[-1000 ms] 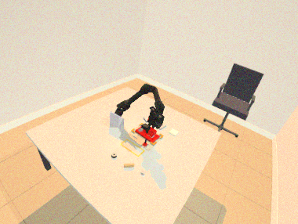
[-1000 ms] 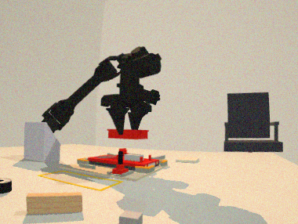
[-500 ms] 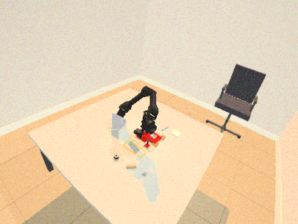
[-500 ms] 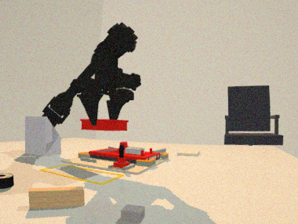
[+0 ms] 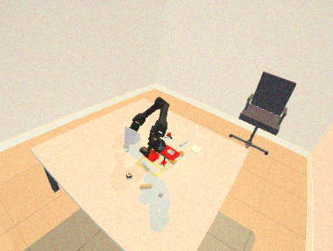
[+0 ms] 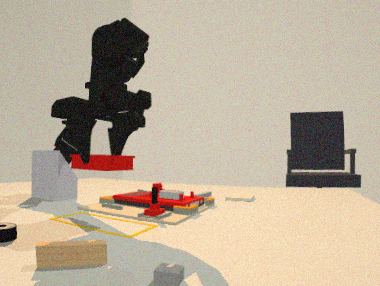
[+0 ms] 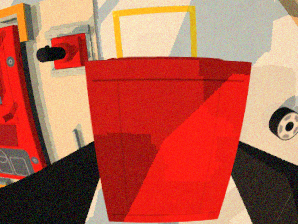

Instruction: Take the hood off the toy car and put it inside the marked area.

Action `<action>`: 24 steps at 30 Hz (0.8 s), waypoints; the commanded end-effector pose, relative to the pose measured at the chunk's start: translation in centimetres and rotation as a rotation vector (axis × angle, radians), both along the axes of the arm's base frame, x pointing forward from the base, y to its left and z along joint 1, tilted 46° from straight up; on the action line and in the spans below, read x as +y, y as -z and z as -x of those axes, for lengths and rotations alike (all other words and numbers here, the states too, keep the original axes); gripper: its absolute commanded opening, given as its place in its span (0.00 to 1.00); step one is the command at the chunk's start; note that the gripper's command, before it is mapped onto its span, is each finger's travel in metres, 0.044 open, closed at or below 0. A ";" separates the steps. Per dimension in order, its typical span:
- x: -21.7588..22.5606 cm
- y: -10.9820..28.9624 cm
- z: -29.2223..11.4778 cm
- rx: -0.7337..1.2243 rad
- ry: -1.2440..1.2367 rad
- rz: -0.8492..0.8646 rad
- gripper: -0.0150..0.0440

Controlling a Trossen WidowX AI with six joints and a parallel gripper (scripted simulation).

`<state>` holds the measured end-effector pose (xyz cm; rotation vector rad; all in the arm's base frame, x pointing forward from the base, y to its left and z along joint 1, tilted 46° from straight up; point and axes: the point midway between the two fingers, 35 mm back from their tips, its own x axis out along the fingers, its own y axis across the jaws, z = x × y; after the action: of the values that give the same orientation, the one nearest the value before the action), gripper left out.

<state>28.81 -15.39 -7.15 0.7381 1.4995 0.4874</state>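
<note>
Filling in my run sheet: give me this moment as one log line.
hand: shut on red hood | hood: lifted, clear of toy car | yellow marked area: not reached | release: pending
</note>
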 end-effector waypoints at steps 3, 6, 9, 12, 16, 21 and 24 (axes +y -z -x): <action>0.1 0.4 0.0 -0.004 -0.007 0.005 0.25; 0.3 0.6 -0.1 -0.004 -0.007 0.005 0.25; 0.4 0.7 -0.1 -0.004 -0.007 0.006 0.25; 0.6 0.9 -0.1 -0.004 -0.007 0.006 0.25; 0.8 1.2 -0.2 -0.004 -0.007 0.006 0.25; 1.1 1.4 -0.2 -0.004 -0.007 0.006 0.25; 1.2 1.6 -0.2 -0.004 -0.007 0.006 0.25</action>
<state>28.98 -14.41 -8.58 0.7210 1.5024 0.4900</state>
